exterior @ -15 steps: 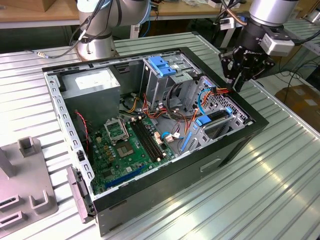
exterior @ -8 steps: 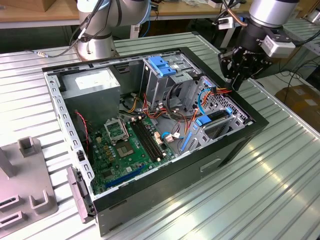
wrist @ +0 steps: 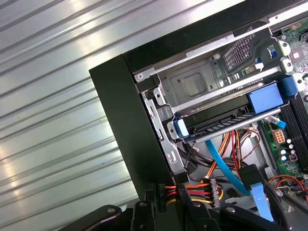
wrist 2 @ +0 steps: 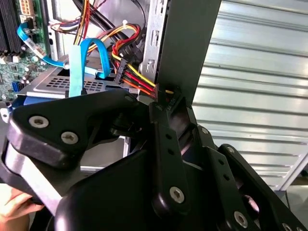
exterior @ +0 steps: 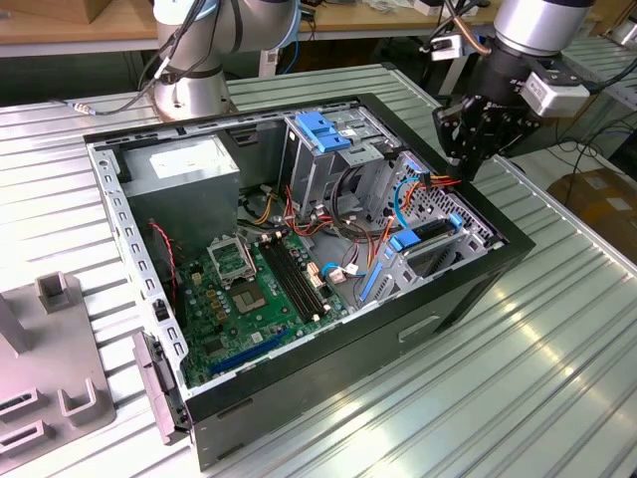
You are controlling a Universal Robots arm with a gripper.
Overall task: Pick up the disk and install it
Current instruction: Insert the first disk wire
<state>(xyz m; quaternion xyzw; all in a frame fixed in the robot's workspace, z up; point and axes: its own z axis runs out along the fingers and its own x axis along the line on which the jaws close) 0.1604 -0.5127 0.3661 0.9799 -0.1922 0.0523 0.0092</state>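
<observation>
The disk (exterior: pixel 430 235) stands on edge inside the lower drive cage at the corner of the open computer case (exterior: pixel 438 319) on the exterior view's right. Its blue bracket shows at the cage mouth. In the first wrist view the disk (wrist: pixel 216 122) sits in its slot between blue end tabs, under a grey metal plate. My gripper (exterior: pixel 466 164) hangs above and just outside that corner of the case, apart from the disk, with a power cable in it. Both wrist views show my gripper (wrist 2: pixel 168 96) (wrist: pixel 167 192) holding a bundle of red, orange and yellow wires.
A grey power-supply box (exterior: pixel 184 164) fills the case's far corner. A blue latch (exterior: pixel 323 129) tops the upper cage, and the green motherboard (exterior: pixel 249 289) lies on the case floor. A grey fixture (exterior: pixel 50 358) stands on the ribbed metal table (exterior: pixel 557 349). A hand (wrist 2: pixel 12 204) shows behind the gripper.
</observation>
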